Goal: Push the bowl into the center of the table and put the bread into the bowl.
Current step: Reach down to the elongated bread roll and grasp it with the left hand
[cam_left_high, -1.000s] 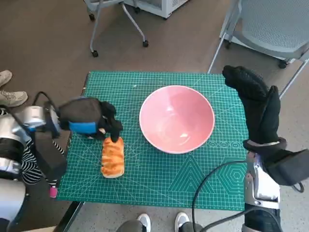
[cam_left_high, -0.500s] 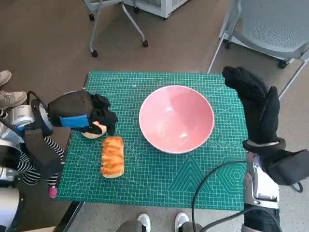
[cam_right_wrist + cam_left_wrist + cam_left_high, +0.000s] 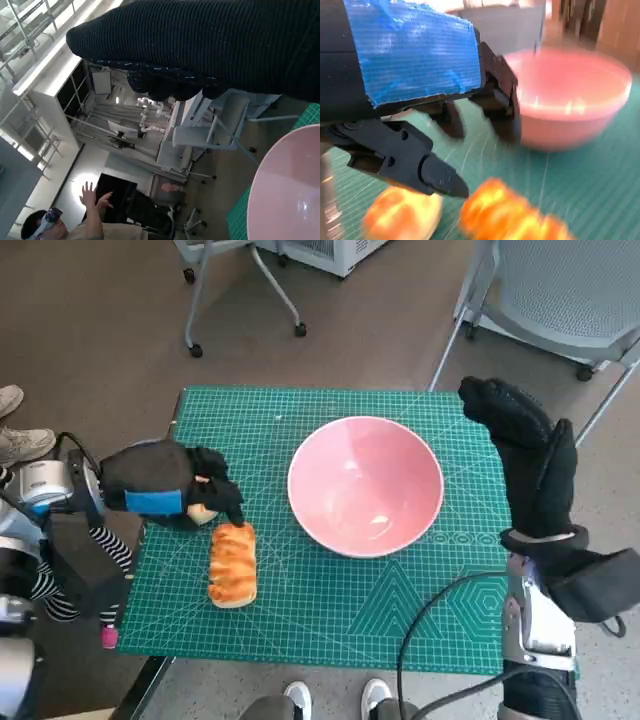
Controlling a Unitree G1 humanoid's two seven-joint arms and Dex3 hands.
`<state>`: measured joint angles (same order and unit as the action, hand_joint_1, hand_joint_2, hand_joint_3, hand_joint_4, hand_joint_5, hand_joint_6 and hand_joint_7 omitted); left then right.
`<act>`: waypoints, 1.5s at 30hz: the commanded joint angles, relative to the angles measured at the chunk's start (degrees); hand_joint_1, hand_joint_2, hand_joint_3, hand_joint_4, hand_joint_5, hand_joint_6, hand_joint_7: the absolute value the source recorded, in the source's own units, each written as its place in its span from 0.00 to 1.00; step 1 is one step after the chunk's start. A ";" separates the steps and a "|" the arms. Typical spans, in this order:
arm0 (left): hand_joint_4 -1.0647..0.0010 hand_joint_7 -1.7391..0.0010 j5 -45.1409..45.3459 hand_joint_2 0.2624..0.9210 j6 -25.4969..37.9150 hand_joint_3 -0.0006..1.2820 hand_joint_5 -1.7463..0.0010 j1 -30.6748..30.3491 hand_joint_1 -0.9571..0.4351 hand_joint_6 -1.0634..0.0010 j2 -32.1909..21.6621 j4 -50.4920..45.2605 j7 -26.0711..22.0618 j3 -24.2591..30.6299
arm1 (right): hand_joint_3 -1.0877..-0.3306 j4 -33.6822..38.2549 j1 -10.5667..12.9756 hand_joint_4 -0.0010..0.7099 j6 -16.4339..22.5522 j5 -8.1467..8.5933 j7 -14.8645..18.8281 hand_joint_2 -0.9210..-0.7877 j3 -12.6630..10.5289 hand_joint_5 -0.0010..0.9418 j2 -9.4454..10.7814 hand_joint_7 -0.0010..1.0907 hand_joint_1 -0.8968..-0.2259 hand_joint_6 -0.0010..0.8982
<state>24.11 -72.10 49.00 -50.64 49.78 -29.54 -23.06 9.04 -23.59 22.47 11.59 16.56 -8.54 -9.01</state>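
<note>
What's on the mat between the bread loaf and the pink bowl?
Nothing: in the head view only bare green cutting mat separates the bread loaf from the pink bowl. The left hand hovers beside the loaf's far end, not in that gap.

Pink bowl (image 3: 366,486), round, glossy, upright and holding nothing, set on the green cutting mat a little right of its middle. Golden-brown bread (image 3: 233,563), an oblong ridged loaf, lying flat on the mat near its left edge, lengthwise toward the near side, apart from the bowl. Blurred in the left wrist view, with the bowl (image 3: 572,102) beyond the bread (image 3: 512,215).
</note>
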 commanded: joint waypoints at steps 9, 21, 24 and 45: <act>0.94 0.86 5.15 0.55 -3.49 0.00 1.00 -1.53 0.31 0.95 -1.25 -2.29 -0.61 -0.17 | 0.46 0.29 0.28 0.29 -0.95 0.70 0.19 0.00 -0.13 0.00 -0.28 0.52 0.25 0.10; 0.91 0.85 13.05 0.56 -6.76 0.00 0.99 -1.10 0.34 0.91 1.20 -1.63 6.09 0.15 | 0.46 0.12 0.46 0.28 -0.79 0.56 0.27 0.00 -0.07 0.00 -0.33 0.52 0.25 0.10; 0.90 0.84 16.06 0.57 -6.93 0.00 0.99 -1.04 0.34 0.90 1.75 -1.51 8.31 -0.14 | 0.46 0.13 0.55 0.28 -0.56 0.50 0.46 0.00 -0.17 0.00 -0.62 0.52 0.25 0.10; 0.85 0.85 27.98 0.62 -5.47 0.01 0.99 -1.20 0.37 0.86 6.41 1.26 20.86 -5.22 | 0.46 -1.75 2.30 0.28 -1.04 0.41 0.13 0.00 -0.37 0.00 -0.75 0.52 0.25 0.10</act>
<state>50.44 -77.93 47.84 -44.92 49.76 -10.40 -26.96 7.42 -23.00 22.29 11.57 16.69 -8.73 -9.33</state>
